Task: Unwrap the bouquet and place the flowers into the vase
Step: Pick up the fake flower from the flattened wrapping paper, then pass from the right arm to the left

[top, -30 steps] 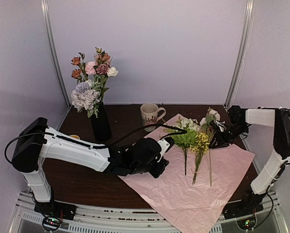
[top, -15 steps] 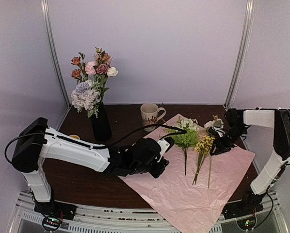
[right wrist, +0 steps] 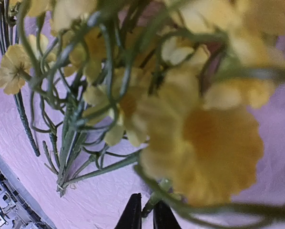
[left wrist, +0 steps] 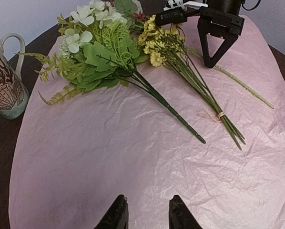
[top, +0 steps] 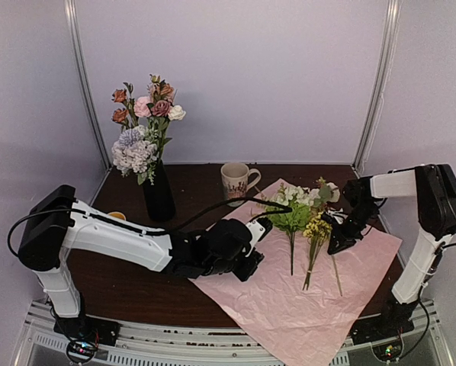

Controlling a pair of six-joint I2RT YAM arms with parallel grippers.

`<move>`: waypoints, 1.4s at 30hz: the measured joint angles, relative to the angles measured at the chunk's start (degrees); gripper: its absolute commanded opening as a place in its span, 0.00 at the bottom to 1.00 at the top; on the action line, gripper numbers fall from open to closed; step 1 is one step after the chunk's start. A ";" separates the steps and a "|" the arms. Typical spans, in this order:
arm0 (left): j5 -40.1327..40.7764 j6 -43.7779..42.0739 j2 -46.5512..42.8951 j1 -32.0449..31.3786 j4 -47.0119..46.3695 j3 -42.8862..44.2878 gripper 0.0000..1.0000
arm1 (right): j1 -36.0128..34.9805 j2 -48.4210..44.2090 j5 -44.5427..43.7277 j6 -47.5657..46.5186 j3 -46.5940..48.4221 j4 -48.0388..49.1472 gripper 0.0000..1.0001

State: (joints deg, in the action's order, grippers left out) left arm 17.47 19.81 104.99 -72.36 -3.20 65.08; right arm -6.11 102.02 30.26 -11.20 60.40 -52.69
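The black vase (top: 158, 197) stands at the back left and holds several flowers (top: 142, 122). The bouquet is unwrapped: its pink paper (top: 289, 305) (left wrist: 109, 157) lies flat. On it rest a green-and-white bunch (top: 292, 212) (left wrist: 104, 52), a tied yellow bunch (top: 316, 227) (left wrist: 164, 43) and a single long stem (top: 335, 276) (left wrist: 242, 86). My right gripper (top: 335, 244) (left wrist: 208, 63) (right wrist: 147, 217) is shut on that stem (right wrist: 154, 204), low over the paper, with blurred yellow blooms (right wrist: 204, 133) filling its view. My left gripper (top: 249, 267) (left wrist: 147, 212) hovers open over the paper's left part, holding nothing.
A cream patterned mug (top: 236, 181) (left wrist: 4, 86) stands just left of the paper's far corner. An orange-lined mug (top: 117, 216) peeks out behind my left arm, near the vase. The paper overhangs the table's near edge.
My right gripper has moved left and down towards the yellow bunch and closed on the single stem, whose flower head swung left. The left arm has stayed put.
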 measured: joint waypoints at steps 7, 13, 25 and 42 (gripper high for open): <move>0.35 0.00 0.00 0.11 -0.22 0.00 0.32 | 0.74 -5.25 1.68 0.66 -0.02 -0.42 0.00; 0.35 -0.04 0.00 0.44 -0.26 -0.04 0.32 | 2.64 -14.16 2.25 0.63 -0.02 -0.92 0.00; 0.13 -0.39 -0.02 1.07 -0.26 -0.04 0.36 | 3.50 -23.78 5.66 0.37 -0.04 -0.11 0.00; -12.76 1.31 -10.19 7.45 -5.57 1.60 0.48 | -12.07 -35.39 22.18 -6.38 0.00 9.99 0.00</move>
State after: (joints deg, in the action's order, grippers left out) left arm 4.71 21.12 94.80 -64.90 -8.78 66.67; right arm -18.17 66.63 52.45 -17.58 60.40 -42.70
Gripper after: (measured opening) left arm 0.457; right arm 0.033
